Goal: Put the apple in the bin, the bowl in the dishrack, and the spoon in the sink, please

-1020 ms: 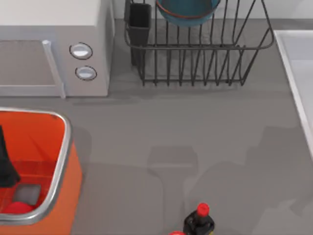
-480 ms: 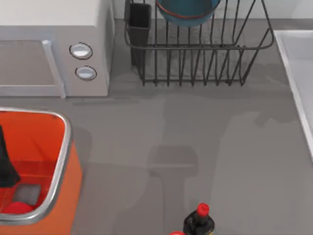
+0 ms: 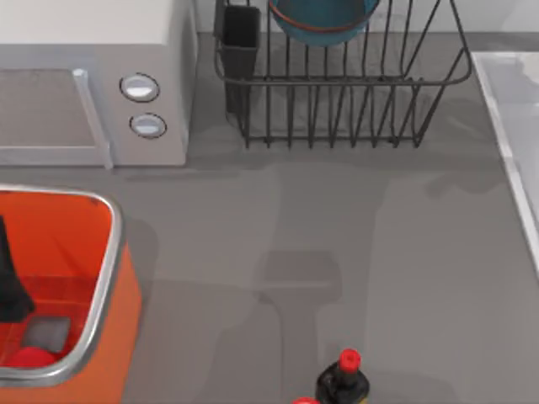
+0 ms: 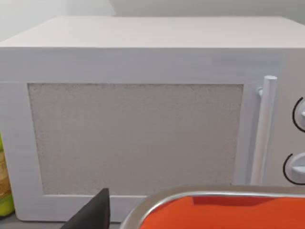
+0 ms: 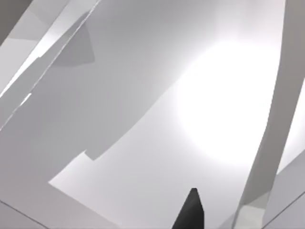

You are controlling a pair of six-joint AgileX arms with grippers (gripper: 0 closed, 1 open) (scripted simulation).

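Jaws first: I cannot tell how wide either pair stands. The left gripper (image 3: 10, 290) hangs inside the bin (image 3: 105, 278) at the counter's front-left corner, just beside the apple (image 3: 29, 357) lying on the bin's floor. The bowl (image 3: 324, 21) sits in the dishrack (image 3: 337, 93) at the back edge. That leaves the spoon, and I cannot tell where it is. The right gripper (image 5: 189, 212) faces pale sloping walls, probably the sink (image 3: 509, 101) at the counter's right edge. If it carries the spoon, it should go low over the basin's middle, well clear of the raised rim, release gently, then rise straight up. The left arm should lift straight out without nudging the apple.
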